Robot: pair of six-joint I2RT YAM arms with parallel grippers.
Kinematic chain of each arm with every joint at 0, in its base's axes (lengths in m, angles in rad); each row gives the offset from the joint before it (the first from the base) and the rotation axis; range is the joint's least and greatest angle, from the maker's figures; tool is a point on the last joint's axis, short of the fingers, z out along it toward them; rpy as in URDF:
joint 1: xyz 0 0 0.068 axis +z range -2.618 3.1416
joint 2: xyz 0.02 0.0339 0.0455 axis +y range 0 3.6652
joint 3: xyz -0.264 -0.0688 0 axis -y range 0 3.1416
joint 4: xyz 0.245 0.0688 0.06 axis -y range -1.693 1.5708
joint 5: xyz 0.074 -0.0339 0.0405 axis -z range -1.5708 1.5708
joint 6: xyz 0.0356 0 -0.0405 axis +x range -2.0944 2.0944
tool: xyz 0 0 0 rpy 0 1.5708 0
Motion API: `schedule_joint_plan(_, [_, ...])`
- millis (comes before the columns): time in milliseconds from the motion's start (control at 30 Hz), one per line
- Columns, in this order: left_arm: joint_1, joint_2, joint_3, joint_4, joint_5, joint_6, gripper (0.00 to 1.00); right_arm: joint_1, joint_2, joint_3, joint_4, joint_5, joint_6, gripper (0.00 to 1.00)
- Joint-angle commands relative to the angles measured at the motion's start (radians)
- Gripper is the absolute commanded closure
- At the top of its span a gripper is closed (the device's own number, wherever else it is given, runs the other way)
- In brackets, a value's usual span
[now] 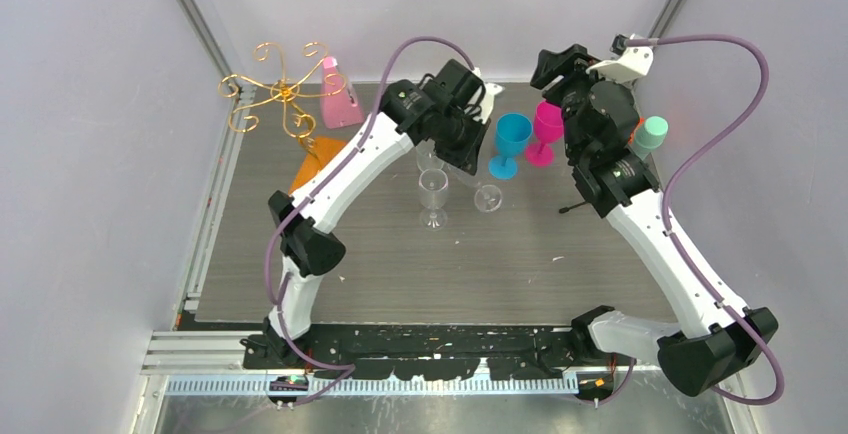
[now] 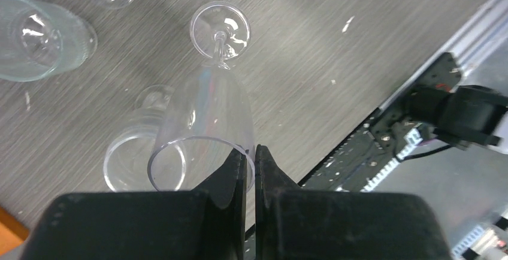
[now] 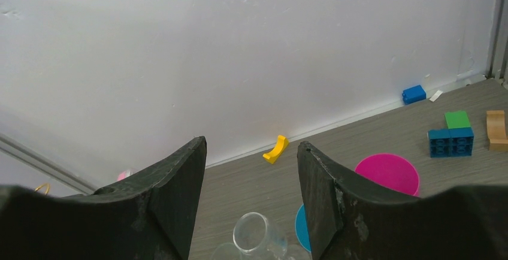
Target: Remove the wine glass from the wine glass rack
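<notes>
The wine glass rack (image 1: 283, 91), curly gold wire, stands at the far left on its orange base (image 1: 312, 161). A pink bottle (image 1: 338, 96) is close against its right side. My left gripper (image 2: 250, 155) is shut on the rim of a clear wine glass (image 2: 206, 113), one finger inside the bowl and one outside. The glass tilts away, foot (image 2: 220, 28) low over the table. In the top view the left gripper (image 1: 470, 159) is at table centre, away from the rack. My right gripper (image 3: 251, 197) is open and empty, high at the back (image 1: 560, 62).
Other clear glasses stand near the held one (image 1: 432, 194) (image 2: 42, 38) (image 2: 135, 161). A blue glass (image 1: 512, 139), a magenta glass (image 1: 546, 126) and a bottle with a mint cap (image 1: 651, 134) stand at the back right. Small toy blocks (image 3: 450, 140) lie by the back wall.
</notes>
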State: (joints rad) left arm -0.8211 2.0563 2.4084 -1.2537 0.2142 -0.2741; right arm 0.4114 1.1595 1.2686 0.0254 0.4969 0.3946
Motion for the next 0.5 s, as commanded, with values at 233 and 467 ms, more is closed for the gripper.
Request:
schedule_joint_plan(233, [-0.075,0.058,0.054,-0.058,-0.175,0.104,1.0,-0.015,0.023,0.052,0.058,0.035,-0.032,0.38])
schedule_joint_plan(467, [-0.096,0.099,0.06,-0.074,-0.204,0.121,0.99,-0.021,0.023,0.052,0.055,0.033,-0.034,0.38])
